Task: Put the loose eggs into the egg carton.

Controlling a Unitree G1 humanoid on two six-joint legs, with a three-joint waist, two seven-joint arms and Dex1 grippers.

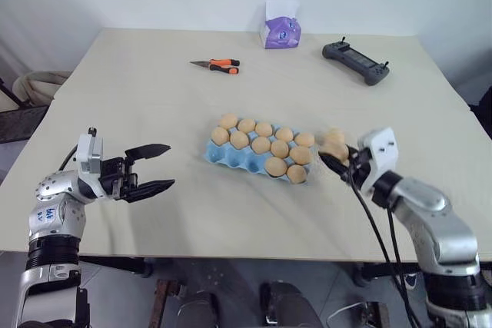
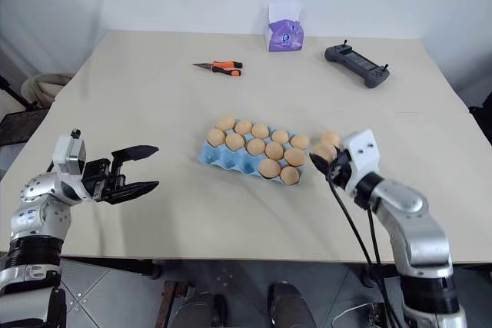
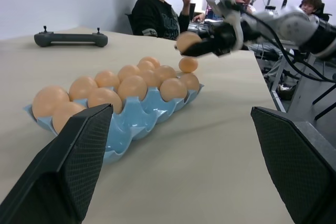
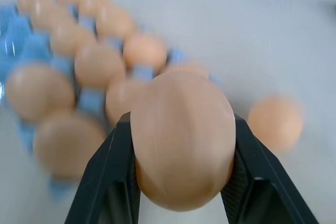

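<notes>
- The right tool point(image 1: 335, 157), at the right centre of the head view, has its two black fingers closed on one loose egg point(image 4: 182, 139), a smooth, pale orange-tan oval; in the right wrist view the egg sits clamped between the finger pads.
- This held egg is raised off the counter point(image 1: 154, 97), just beside the right end of the egg carton point(image 1: 231, 157).
- A second loose egg point(image 1: 334, 135) lies on the counter just beyond the held one, near the carton's right end; the left wrist view shows it resting on the surface below the right tool.
- The left tool point(image 1: 154, 168), at the lower left of the frame, hangs with its fingers spread wide and holds nothing; it points toward the carton but is well apart from it.
- The egg carton is a flat, light-blue moulded tray without a lid, lying at the centre of the frame. Eggs fill its far row and most of its middle row, and two sit at the right of its near row; the near-left cups are bare.
- At the upper part of the frame lie orange-handled pliers point(image 1: 217, 65), a purple tissue box point(image 1: 280, 32) and a dark handheld controller point(image 1: 355, 61), all well apart from the carton.
- The counter is a plain, matt, pale beige surface.
</notes>
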